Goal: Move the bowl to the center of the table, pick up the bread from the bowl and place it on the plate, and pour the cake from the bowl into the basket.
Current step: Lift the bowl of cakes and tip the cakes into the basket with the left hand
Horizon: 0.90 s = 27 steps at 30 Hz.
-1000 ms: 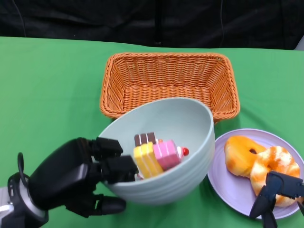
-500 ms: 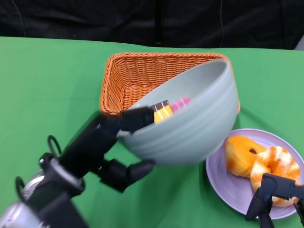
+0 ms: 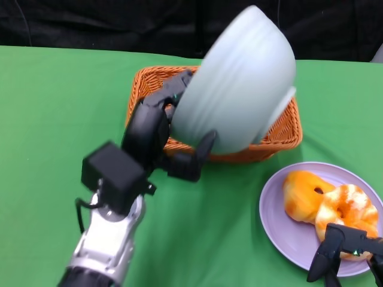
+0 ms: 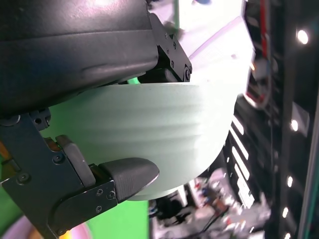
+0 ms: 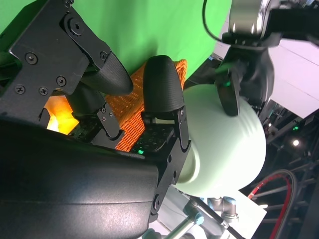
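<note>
My left hand grips the pale green bowl by its rim and holds it tipped steeply over the orange wicker basket, mouth facing away from me. The cake is hidden behind the bowl. The bowl's ribbed outside fills the left wrist view, with a finger pressed on it. Two glazed breads lie on the lilac plate at the lower right. My right hand hovers over the plate's near edge, fingers apart, holding nothing. The right wrist view shows the bowl past its fingers.
The green tablecloth covers the table, with a black backdrop behind its far edge. The basket stands at the back centre and the plate at the front right. The cloth to the left holds nothing.
My left arm has lifted the bowl up and away from me and tipped it over the basket; the cake, visible inside before, is now hidden. The right hand has stayed by the plate.
</note>
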Each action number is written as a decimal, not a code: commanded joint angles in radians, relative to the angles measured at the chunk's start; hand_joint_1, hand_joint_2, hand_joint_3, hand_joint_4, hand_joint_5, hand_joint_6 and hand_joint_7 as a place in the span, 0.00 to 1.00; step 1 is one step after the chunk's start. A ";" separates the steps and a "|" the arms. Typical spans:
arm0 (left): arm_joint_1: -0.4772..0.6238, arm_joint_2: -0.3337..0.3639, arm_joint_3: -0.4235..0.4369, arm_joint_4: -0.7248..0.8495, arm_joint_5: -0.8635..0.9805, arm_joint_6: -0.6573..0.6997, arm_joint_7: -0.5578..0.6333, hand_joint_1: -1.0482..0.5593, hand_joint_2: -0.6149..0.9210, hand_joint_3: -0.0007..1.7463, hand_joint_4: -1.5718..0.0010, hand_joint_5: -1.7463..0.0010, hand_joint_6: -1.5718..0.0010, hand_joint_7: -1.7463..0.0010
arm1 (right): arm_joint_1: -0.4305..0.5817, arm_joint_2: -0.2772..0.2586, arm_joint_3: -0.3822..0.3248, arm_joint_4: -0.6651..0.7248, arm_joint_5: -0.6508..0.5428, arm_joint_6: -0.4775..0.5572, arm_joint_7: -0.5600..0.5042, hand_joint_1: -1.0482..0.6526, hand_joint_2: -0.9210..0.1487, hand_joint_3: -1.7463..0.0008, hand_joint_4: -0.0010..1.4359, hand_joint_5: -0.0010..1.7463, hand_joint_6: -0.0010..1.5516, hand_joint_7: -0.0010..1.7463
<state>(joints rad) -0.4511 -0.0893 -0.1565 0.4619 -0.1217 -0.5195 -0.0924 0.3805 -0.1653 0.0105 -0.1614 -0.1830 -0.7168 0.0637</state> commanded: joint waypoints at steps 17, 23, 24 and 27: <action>-0.247 -0.243 0.332 0.188 -0.337 0.342 0.085 0.58 0.58 0.99 0.32 0.00 0.44 0.00 | -0.011 -0.011 -0.005 0.034 0.001 -0.036 -0.001 0.57 0.72 0.00 0.65 1.00 0.54 0.84; -0.265 -0.269 0.376 0.165 -0.444 0.491 0.187 0.57 0.59 1.00 0.32 0.00 0.44 0.00 | -0.007 -0.010 0.005 0.025 0.018 -0.023 0.009 0.57 0.72 0.00 0.65 1.00 0.54 0.85; -0.267 -0.274 0.386 0.163 -0.470 0.516 0.199 0.57 0.59 1.00 0.33 0.00 0.44 0.00 | -0.005 -0.008 0.005 0.024 0.014 -0.024 0.008 0.57 0.72 0.00 0.65 1.00 0.54 0.85; -0.269 -0.277 0.400 0.159 -0.523 0.568 0.211 0.55 0.60 1.00 0.32 0.00 0.46 0.00 | -0.005 -0.005 0.004 0.025 0.005 -0.028 0.003 0.57 0.72 0.00 0.64 1.00 0.55 0.85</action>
<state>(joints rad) -0.6411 -0.2553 0.2353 0.6322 -0.6241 0.0273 0.1062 0.3679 -0.1649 0.0168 -0.1345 -0.1823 -0.7406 0.0692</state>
